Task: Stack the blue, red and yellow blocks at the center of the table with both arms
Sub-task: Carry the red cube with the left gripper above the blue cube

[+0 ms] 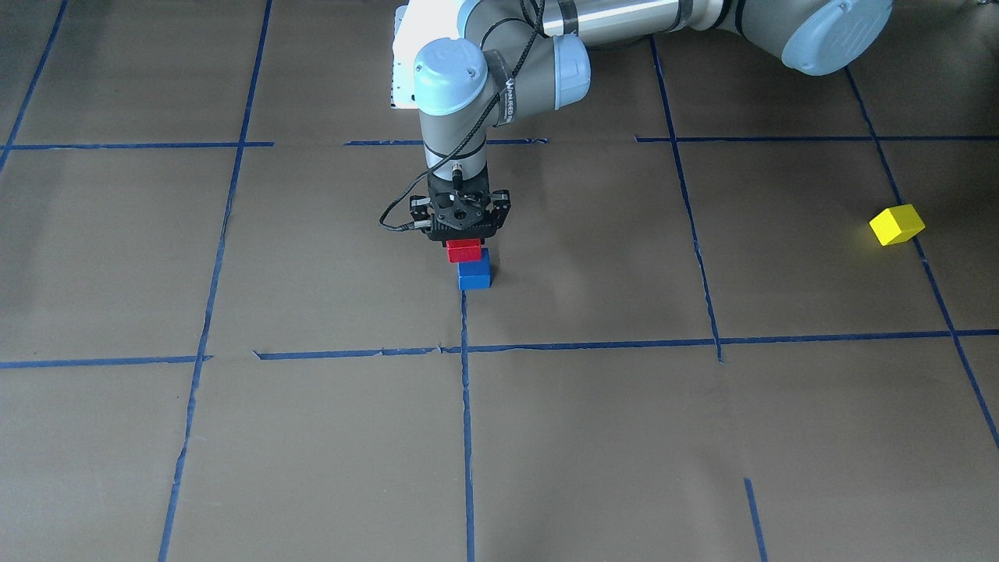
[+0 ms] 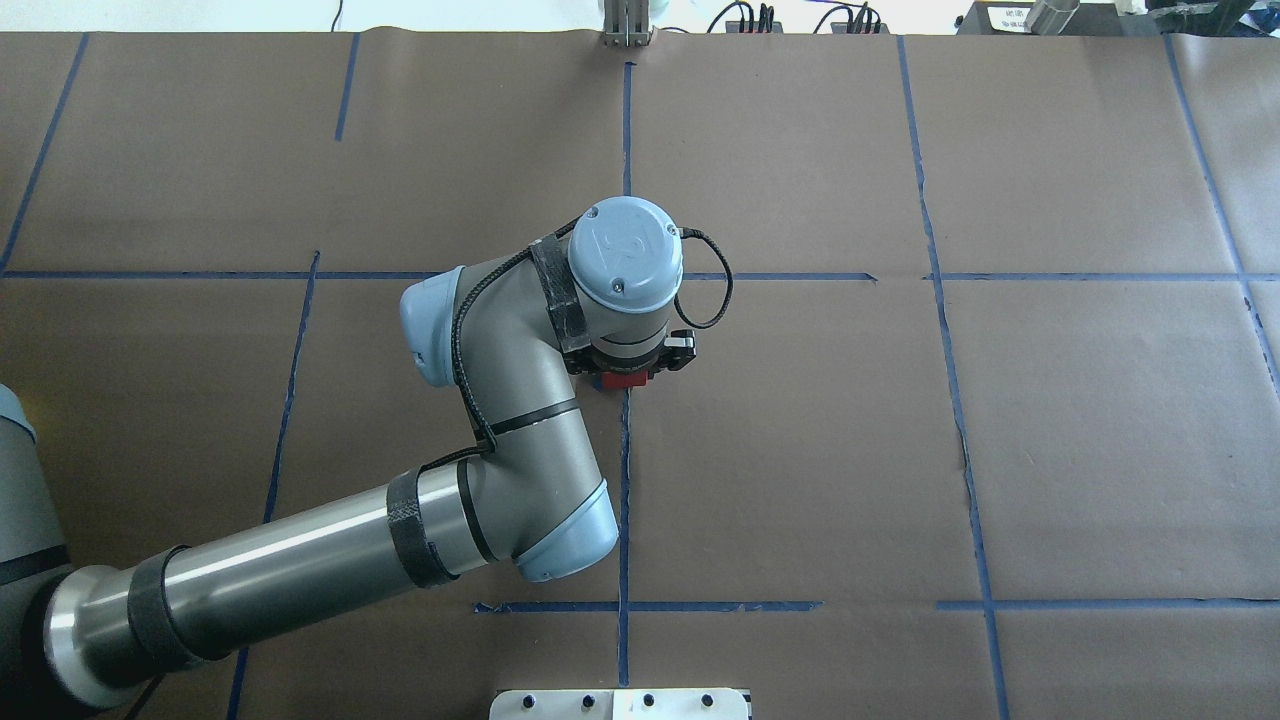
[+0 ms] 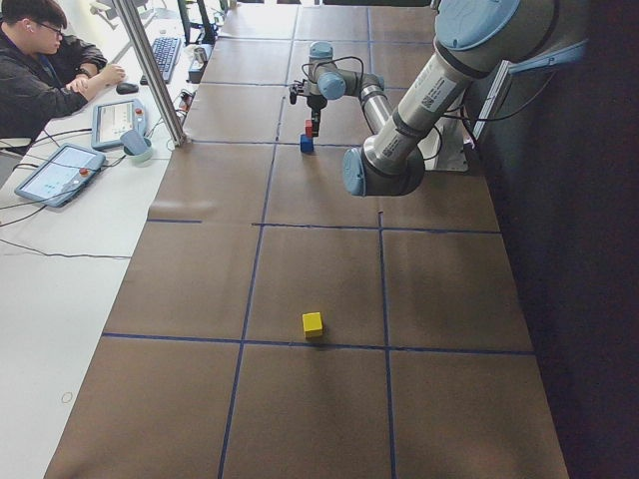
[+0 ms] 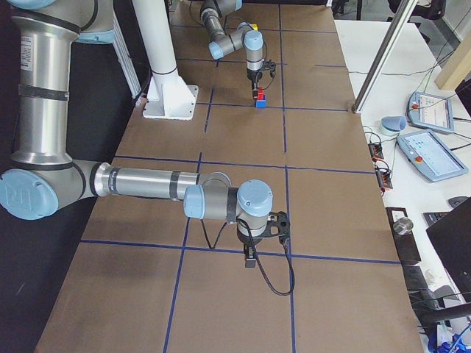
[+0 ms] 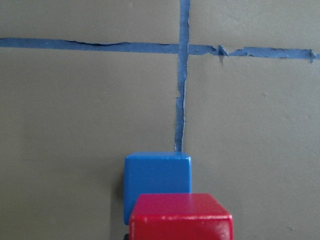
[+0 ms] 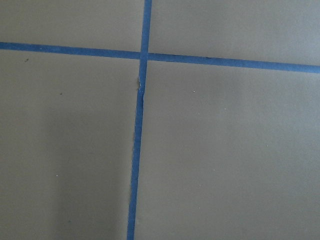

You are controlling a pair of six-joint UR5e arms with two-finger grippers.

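My left gripper points straight down near the table's center, shut on the red block. The blue block stands on the table directly beneath. The red one sits at its top, shifted a little to one side. In the left wrist view the red block fills the bottom edge, partly covering the blue block. Far out toward my left end, the yellow block lies alone. My right gripper hangs low over bare paper; I cannot tell whether it is open or shut.
The white pedestal base stands at the robot's side of the table. A person sits at a side desk with tablets and a metal pole along the operators' edge. Blue tape lines cross under the right wrist.
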